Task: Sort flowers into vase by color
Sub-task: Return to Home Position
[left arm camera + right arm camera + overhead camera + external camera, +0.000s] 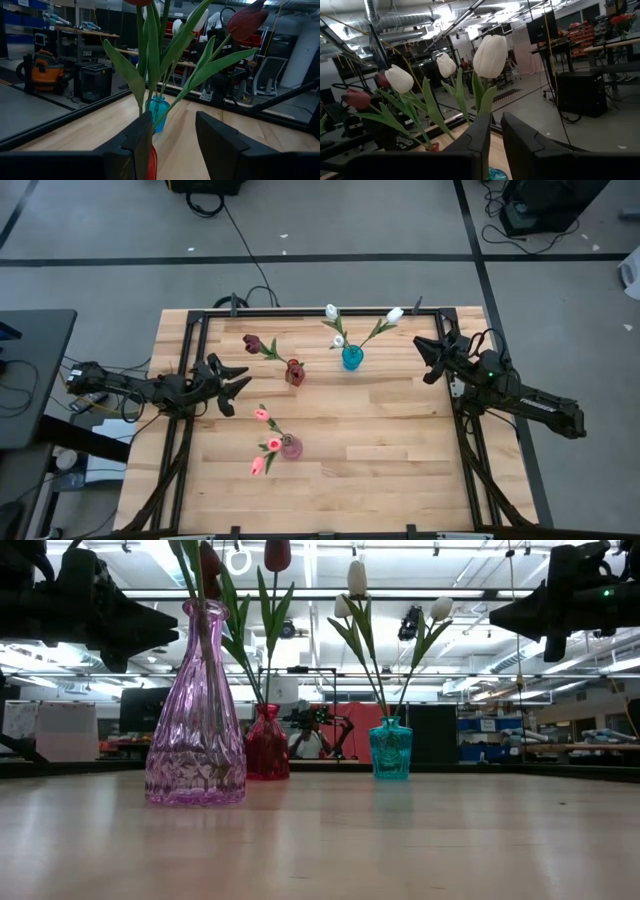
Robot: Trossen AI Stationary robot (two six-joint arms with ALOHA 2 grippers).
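Only the high view shows all three pink flowers (pixel 273 444) in the pink vase (pixel 291 447). Left gripper (pixel 238 385) is part open and right gripper (pixel 426 360) is nearly shut, both empty.

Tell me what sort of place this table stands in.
Most likely a robotics lab or workshop: an orange shop vacuum stands on the floor, bare ducts run under the ceiling, and cables trail over the taped floor beyond the table.
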